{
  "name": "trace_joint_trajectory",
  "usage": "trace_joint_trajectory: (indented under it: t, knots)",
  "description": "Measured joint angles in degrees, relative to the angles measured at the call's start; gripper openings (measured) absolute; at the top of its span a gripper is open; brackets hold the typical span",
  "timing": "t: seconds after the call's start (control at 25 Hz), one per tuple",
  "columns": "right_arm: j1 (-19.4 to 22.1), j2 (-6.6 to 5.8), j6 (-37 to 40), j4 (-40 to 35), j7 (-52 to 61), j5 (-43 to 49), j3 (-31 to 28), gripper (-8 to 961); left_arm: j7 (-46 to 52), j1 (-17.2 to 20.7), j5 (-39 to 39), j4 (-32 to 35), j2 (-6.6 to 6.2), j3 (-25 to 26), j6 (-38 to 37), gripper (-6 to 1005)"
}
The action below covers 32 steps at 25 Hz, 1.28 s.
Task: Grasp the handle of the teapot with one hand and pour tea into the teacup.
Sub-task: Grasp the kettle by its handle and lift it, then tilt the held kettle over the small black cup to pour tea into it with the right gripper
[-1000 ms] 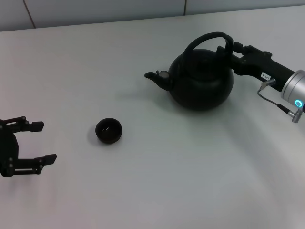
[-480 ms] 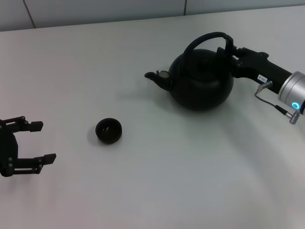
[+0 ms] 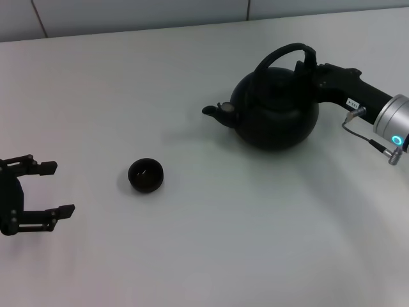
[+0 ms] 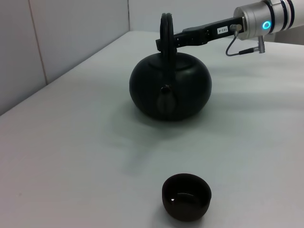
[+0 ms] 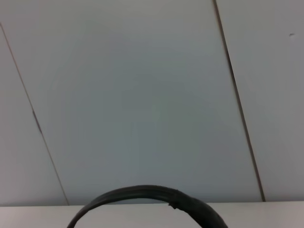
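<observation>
Teapot (image 3: pixel 276 116) shifted rightward, right gripper (image 3: pixel 309 66) clamping handle (image 3: pixel 281 52)

Broad white table (image 3: pixel 204 256), matte and plain, filling nearly the whole head view. Behind the table's far edge, a pale grey-white panelled wall (image 3: pixel 128 16), split by thin dark vertical seams. Along the table's side in the left wrist view, more of the same wall (image 4: pixel 71 33), meeting at a corner past the far end of the table. Seen large in the right wrist view, wide flat panels (image 5: pixel 133 95) with slanting seams rising above the table edge. Soft, even light over the table, probably from overhead, with faint diffuse shadows on the tabletop.
</observation>
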<state>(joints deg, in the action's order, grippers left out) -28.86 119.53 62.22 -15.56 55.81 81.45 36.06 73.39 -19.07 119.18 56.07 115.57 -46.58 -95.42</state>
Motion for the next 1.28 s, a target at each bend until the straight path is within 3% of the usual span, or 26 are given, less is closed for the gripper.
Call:
trace_joint_trajectory:
  t: [0.68, 1.28]
  knots:
    - [-2.9, -0.21, 0.7, -0.1, -0.6, 0.4, 1.2, 139, -0.1, -0.3, 0.0, 0.1, 0.17, 0.1, 0.8, 846]
    - [-6.2, -0.39, -0.3, -3.8, -0.4, 0.6, 12.2, 140, 0.0, 0.1, 0.0, 0.1, 0.35, 0.1, 0.5, 847]
